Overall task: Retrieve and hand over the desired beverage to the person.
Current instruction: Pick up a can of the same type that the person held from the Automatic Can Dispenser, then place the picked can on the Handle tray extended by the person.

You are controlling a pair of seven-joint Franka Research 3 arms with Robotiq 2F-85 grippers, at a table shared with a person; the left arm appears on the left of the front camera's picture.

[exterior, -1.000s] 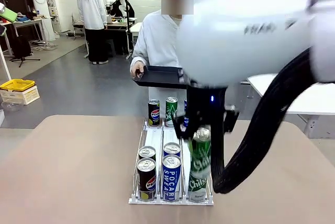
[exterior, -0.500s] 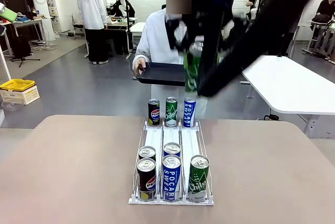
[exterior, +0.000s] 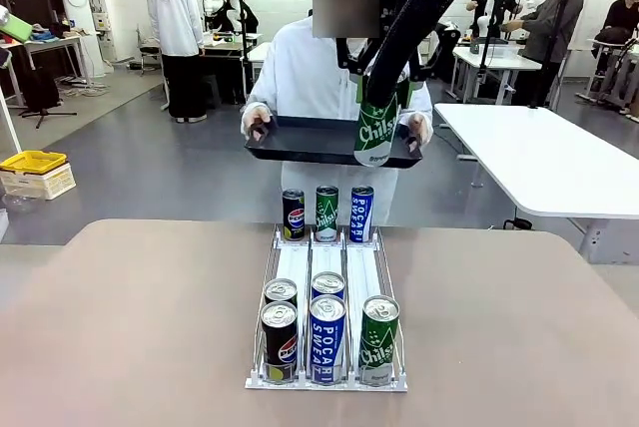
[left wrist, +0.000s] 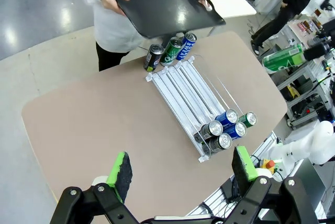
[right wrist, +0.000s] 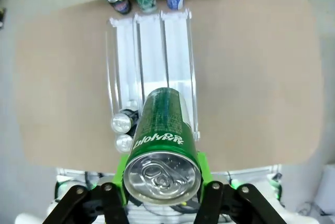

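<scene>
Two: left end effector [left wrist: 180, 166] spread, right end effector [right wrist: 162, 178] pinching green can [right wrist: 162, 124] near black tray [exterior: 300, 143].

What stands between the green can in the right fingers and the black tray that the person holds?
Nothing visible. The green Chilsung aluminium can, gripped by the right fingers, hangs in open air beside the black plastic tray, whose top is bare; the person holds both its ends.

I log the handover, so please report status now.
Right claw shut on green can, in the air, not yet on black tray. Left claw open, empty. No obstacle seen.
</scene>
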